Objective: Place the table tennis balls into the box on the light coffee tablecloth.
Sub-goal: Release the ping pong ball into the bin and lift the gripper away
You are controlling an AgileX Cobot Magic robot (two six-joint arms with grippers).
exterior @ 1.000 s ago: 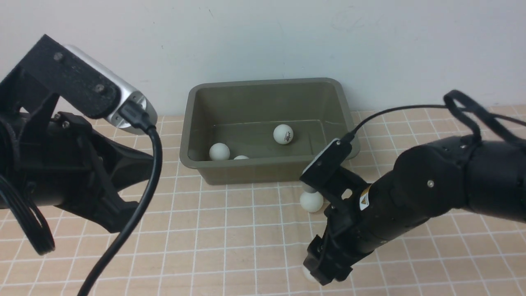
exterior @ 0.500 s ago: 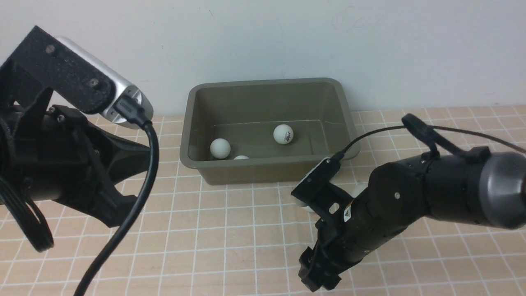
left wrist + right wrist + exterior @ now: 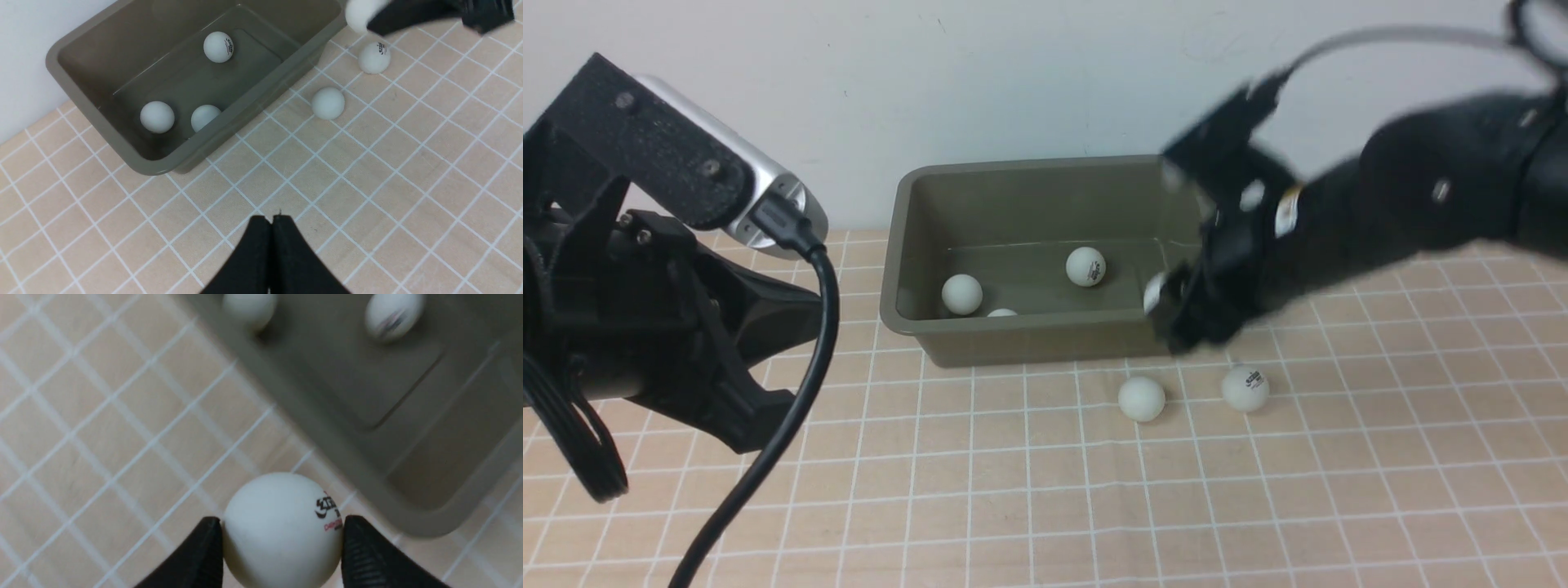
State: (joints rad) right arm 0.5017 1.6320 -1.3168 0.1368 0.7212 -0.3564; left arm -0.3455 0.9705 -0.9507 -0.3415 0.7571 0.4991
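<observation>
The olive-green box point(image 3: 894, 245) stands at the back of the light coffee tablecloth point(image 3: 1029, 490) with three table tennis balls inside, one of them bearing a logo point(image 3: 1085, 266). On the cloth in front of the box lie two more balls, a plain one point(image 3: 1141, 398) and a printed one point(image 3: 1245, 388). My right gripper point(image 3: 282, 535) is shut on another white ball point(image 3: 282, 531) and hangs over the cloth just outside the box's near right corner. My left gripper point(image 3: 271, 222) is shut, holds nothing and hovers above the cloth in front of the box point(image 3: 53, 67).
A pale wall rises right behind the box. The left arm with its silver camera point(image 3: 727, 188) and black cable fills the left side of the front view.
The right arm has lifted from the front of the cloth, carrying a ball up and back toward the box's right end. Both balls on the cloth now show. One ball in the box rolled slightly.
</observation>
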